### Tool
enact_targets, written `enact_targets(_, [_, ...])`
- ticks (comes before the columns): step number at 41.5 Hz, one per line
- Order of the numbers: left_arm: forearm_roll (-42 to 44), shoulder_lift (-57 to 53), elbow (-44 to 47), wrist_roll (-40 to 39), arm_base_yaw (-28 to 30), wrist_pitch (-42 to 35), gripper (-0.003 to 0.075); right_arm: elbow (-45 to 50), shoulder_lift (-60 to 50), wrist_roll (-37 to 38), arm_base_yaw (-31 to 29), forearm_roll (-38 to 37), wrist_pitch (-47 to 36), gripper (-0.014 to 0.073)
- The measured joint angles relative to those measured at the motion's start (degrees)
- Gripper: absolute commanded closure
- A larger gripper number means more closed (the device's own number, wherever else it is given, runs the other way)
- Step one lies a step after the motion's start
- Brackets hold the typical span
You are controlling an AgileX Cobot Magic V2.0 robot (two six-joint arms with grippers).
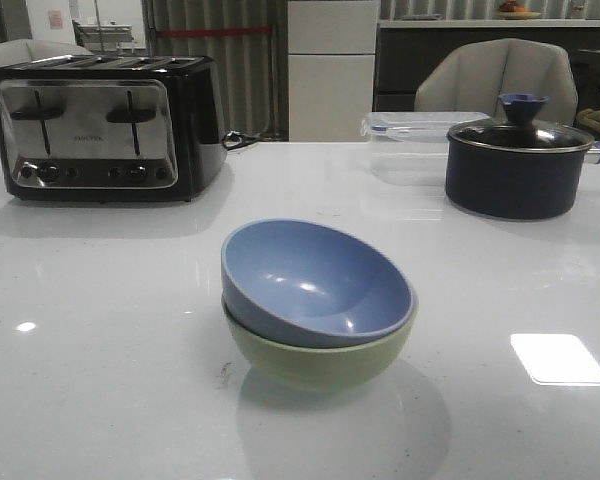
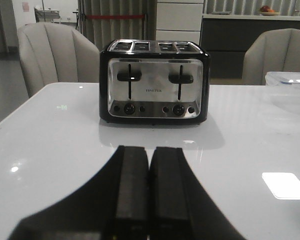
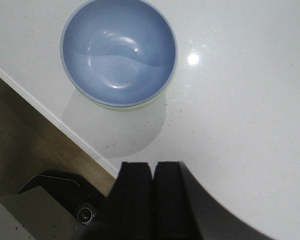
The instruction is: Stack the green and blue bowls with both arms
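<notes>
The dusty blue bowl (image 1: 315,282) sits nested, slightly tilted, inside the pale green bowl (image 1: 315,362) in the middle of the white table. In the right wrist view the blue bowl (image 3: 119,51) shows from above, with a thin green rim (image 3: 121,106) under it. My right gripper (image 3: 153,167) is shut and empty, high above the table near its front edge, apart from the bowls. My left gripper (image 2: 149,151) is shut and empty, high over the table, facing the toaster. Neither arm shows in the front view.
A black and chrome toaster (image 1: 105,125) stands at the back left. A dark blue pot with a glass lid (image 1: 518,160) and a clear plastic box (image 1: 412,128) stand at the back right. The table's front edge (image 3: 50,117) and floor show in the right wrist view.
</notes>
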Motion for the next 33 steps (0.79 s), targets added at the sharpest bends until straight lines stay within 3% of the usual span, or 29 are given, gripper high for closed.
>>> enact_targets(9, [0.01,0.0,0.81,0.0,0.0,-7.25,0.0627,0.0,0.0,0.0,0.0,0.0,0.0,0.0527])
enact_targets(33, [0.01,0.0,0.81,0.0,0.0,-7.87,0.0627,0.0,0.0,0.0,0.0,0.0,0.0,0.0527])
